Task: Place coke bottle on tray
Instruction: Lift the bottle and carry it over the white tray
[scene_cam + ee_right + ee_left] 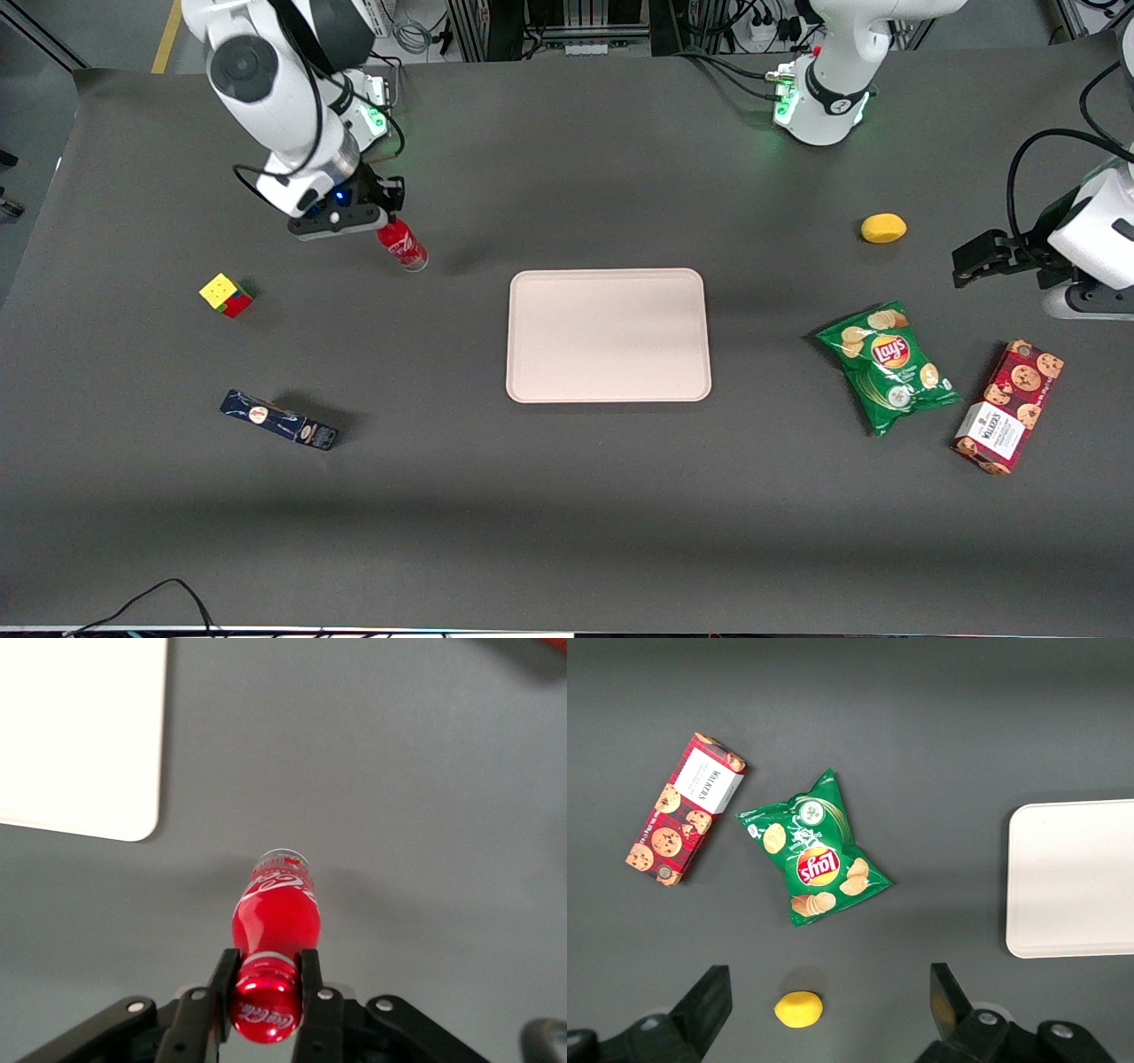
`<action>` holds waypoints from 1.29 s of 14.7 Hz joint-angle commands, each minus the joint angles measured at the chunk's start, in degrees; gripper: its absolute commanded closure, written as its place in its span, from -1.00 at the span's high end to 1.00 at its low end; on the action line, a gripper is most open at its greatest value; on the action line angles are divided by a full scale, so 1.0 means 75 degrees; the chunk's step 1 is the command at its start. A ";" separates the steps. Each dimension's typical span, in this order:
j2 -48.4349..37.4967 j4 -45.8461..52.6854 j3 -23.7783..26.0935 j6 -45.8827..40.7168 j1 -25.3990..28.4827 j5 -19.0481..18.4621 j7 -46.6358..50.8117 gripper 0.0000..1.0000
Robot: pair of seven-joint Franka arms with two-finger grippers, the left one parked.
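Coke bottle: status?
Tool shut on coke bottle at its cap. Bottle beside tray, not on it. Nothing between them.

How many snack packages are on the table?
3, two toward the parked arm's end: green Lay's chip bag and red Walkers cookie box beside it; a dark blue one at the left. The gripper grips the red coke bottle.

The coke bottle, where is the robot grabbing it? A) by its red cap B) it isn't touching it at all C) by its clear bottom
A: the right wrist view shows the gripper with its jaws closed on either side of the red cap of the coke bottle, while the bottle's clear base is free.
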 commanded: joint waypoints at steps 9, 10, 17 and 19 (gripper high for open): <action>0.2076 0.6117 0.0137 -0.3759 0.0036 0.0070 0.1441 -1.00; 0.2428 0.6540 0.0335 -0.3853 0.0048 0.0047 0.1745 -1.00; 0.4690 0.8441 0.1460 -0.3691 0.0341 -0.0643 0.3703 -1.00; 0.5101 0.8454 0.1567 -0.3223 0.0551 -0.1029 0.4171 -1.00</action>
